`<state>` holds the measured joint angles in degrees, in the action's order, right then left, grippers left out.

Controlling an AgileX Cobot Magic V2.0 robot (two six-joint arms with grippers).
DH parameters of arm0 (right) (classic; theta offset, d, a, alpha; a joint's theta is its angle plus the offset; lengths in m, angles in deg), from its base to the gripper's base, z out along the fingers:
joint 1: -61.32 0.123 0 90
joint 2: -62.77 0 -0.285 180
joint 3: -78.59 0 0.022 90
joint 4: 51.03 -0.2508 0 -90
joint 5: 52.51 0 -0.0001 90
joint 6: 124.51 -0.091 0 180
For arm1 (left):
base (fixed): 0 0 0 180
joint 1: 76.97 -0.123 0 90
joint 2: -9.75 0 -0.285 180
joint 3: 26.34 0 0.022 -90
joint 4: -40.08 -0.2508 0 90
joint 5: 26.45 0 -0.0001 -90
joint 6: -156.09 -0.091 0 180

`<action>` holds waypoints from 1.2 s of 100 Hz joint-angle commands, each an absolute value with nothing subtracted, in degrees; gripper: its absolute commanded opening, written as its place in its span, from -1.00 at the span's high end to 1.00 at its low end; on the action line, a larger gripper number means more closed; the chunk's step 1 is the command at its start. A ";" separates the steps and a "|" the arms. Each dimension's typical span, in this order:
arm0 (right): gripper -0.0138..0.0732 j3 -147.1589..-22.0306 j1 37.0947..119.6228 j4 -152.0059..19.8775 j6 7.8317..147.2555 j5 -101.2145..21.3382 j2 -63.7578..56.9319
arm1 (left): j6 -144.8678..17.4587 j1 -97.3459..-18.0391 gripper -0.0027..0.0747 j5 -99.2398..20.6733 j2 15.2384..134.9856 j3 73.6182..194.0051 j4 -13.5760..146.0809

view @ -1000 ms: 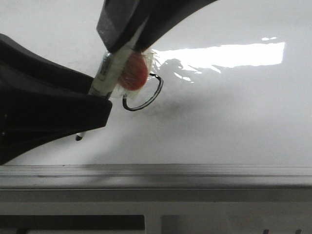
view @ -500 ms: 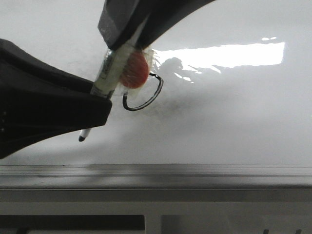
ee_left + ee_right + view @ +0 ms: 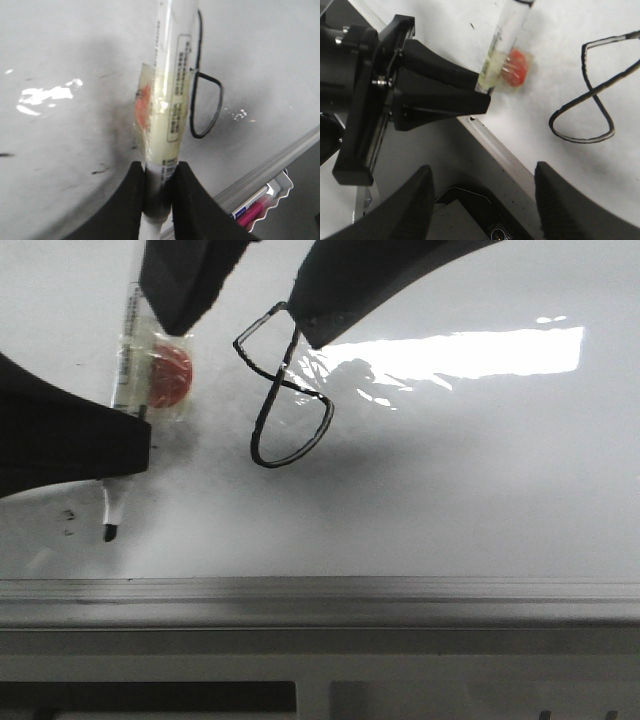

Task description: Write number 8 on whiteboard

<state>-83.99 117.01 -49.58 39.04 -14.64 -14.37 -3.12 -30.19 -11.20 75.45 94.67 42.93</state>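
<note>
Left pincer (image 3: pixel 159 192) is clamped on the marker (image 3: pixel 170 105), off to the left of the number 8 (image 3: pixel 283 400). That 8 sits finished on the whiteboard (image 3: pixel 480 490), and the right pincer (image 3: pixel 482 192) hangs spread wide with nothing in it.

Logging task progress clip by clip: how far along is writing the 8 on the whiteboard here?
The writing looks done: a closed number 8 with both loops joined stands on the whiteboard. In hand: the left pincer grips the marker, whose tip sits left of the figure, apart from it; whether it touches the board is unclear. The right pincer is open and empty. Left: probably only putting the marker away.
</note>
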 commanded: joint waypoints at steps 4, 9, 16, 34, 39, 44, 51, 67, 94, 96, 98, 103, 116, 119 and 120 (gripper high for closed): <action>-0.20 -85.47 117.00 -49.38 38.97 -17.46 -13.22 | -2.42 -31.34 0.99 -10.22 73.69 96.49 49.82; -0.20 -85.47 117.00 -49.38 38.97 -17.46 -13.22 | -2.42 -31.47 0.99 -10.66 73.69 96.49 51.79; -0.20 -85.47 117.00 -49.38 38.97 -17.46 -13.22 | -2.42 -31.47 0.99 -11.06 73.69 96.49 52.70; -0.20 -85.47 117.00 -49.38 38.97 -17.46 -13.22 | -2.42 -31.47 0.98 -10.96 73.69 96.49 52.70; -0.20 -85.47 117.00 -49.38 38.97 -17.46 -13.22 | -2.42 -31.47 0.98 -10.96 73.69 96.49 52.70; -0.20 -85.47 117.00 -49.41 38.97 -17.46 -13.22 | -2.42 -31.47 0.98 -10.96 73.69 96.49 52.70; -0.20 -85.47 117.00 -49.41 38.97 -17.46 -13.22 | -2.42 -31.47 0.93 -10.96 73.69 96.49 52.70; -0.20 -85.47 117.00 -49.51 38.97 -17.46 -13.22 | -2.42 -31.47 0.31 -10.73 73.69 96.49 52.70; -0.17 -85.47 117.00 -48.56 38.97 -17.46 -13.11 | -2.42 -31.47 -0.10 -8.38 73.55 96.49 52.70; -0.12 -85.47 117.00 -48.21 38.97 -17.46 -13.03 | -2.42 -31.37 -0.10 -8.05 73.43 96.49 52.70; -0.08 -85.47 117.00 -47.92 38.97 -17.46 -12.86 | -2.42 -31.37 -0.10 -7.90 73.07 96.49 52.70; 0.17 -85.47 117.00 -47.06 38.97 -17.46 -12.08 | -2.42 -31.37 -0.10 -7.74 72.09 96.49 52.60; 0.84 -84.71 117.00 -43.47 38.97 -17.66 -8.50 | -2.42 -31.37 0.00 -7.99 67.33 96.49 49.81; 0.82 -84.41 117.00 -42.23 38.94 -17.81 -7.58 | -2.71 -31.37 0.08 -7.99 66.07 96.49 48.63; 0.82 -84.16 117.00 -41.84 38.94 -18.01 -7.33 | -2.89 -31.37 0.10 -7.99 65.74 96.49 48.42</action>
<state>-83.37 117.01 -45.65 39.04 -14.52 -11.09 -2.63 -31.38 -12.75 69.37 94.67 50.95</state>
